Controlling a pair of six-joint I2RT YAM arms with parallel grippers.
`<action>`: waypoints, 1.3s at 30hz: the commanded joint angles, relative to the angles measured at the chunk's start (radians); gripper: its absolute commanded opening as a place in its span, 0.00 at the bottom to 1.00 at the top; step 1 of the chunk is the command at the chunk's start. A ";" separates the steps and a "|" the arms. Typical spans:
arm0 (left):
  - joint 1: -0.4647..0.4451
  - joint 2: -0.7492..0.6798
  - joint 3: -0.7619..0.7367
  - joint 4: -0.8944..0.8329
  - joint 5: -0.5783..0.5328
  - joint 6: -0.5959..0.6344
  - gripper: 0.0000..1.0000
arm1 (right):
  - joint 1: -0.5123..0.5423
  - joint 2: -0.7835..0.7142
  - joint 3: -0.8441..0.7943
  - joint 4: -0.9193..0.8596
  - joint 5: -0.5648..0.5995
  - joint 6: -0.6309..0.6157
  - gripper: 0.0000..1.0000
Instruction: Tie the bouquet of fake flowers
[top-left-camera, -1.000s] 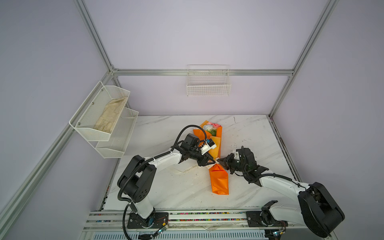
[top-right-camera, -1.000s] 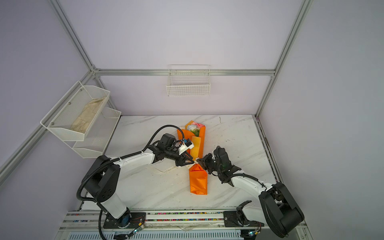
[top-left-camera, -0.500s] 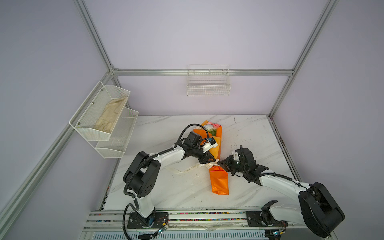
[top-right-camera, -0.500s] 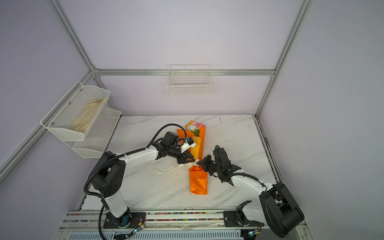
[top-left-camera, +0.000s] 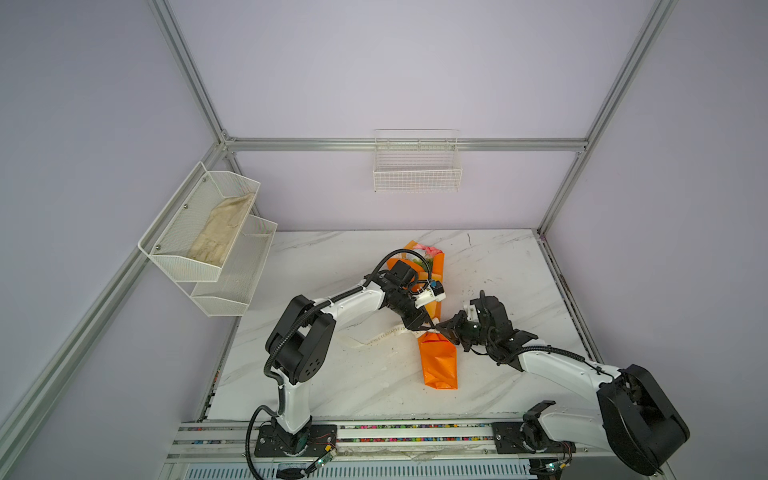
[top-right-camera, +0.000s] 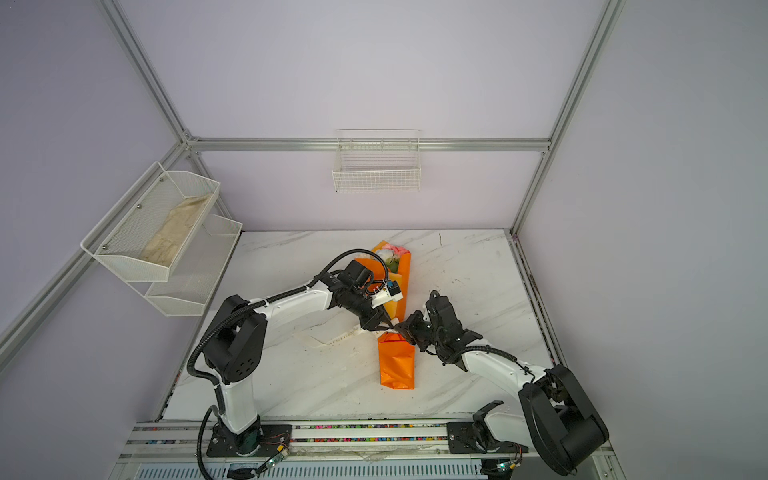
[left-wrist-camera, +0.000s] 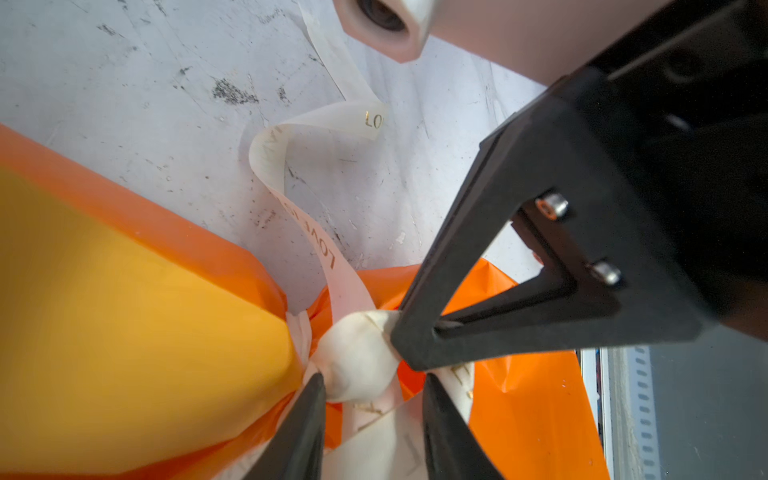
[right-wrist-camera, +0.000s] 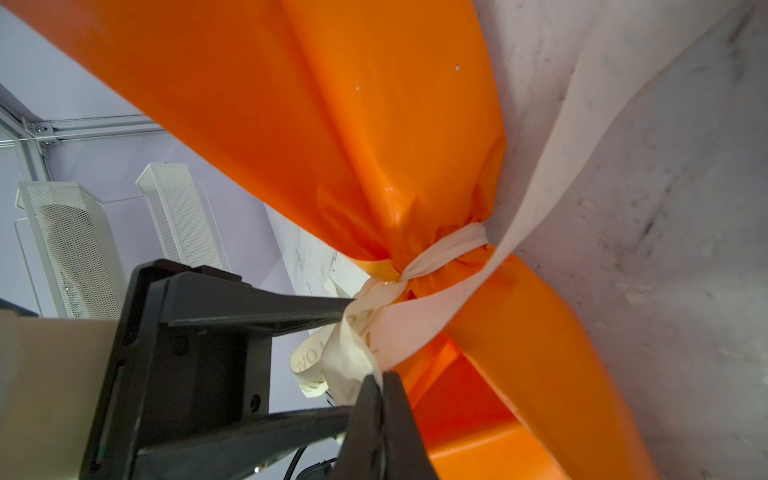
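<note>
Three lilac walls (top-left-camera: 374, 83) enclose a white marble surface (top-left-camera: 332, 374). An orange-wrapped bouquet (top-left-camera: 438, 361) lies mid-surface, ribbon (right-wrist-camera: 540, 183) knotted round its waist. Right hand (right-wrist-camera: 376, 386) pinches the ribbon; left hand (left-wrist-camera: 372, 399) straddles the knot (left-wrist-camera: 357, 361), narrowly parted.

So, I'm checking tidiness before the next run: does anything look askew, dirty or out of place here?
Nothing looks broken. The table is speckled with dark scuffs, and the ribbon knotted round the bouquet trails one long loose tail, twisted, across the marble.

Right tool (right-wrist-camera: 381, 385) pinching ribbon (right-wrist-camera: 415, 322), orange-wrapped bouquet (right-wrist-camera: 374, 124)
</note>
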 joint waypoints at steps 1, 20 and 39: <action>-0.005 0.007 0.119 -0.071 -0.010 0.049 0.40 | -0.003 -0.023 0.006 -0.018 0.018 -0.008 0.07; -0.036 0.028 0.179 -0.157 -0.097 0.113 0.14 | -0.003 -0.014 -0.008 -0.022 0.042 -0.018 0.09; -0.025 -0.058 0.068 -0.047 -0.076 0.032 0.08 | -0.003 0.027 -0.019 -0.031 0.062 -0.036 0.09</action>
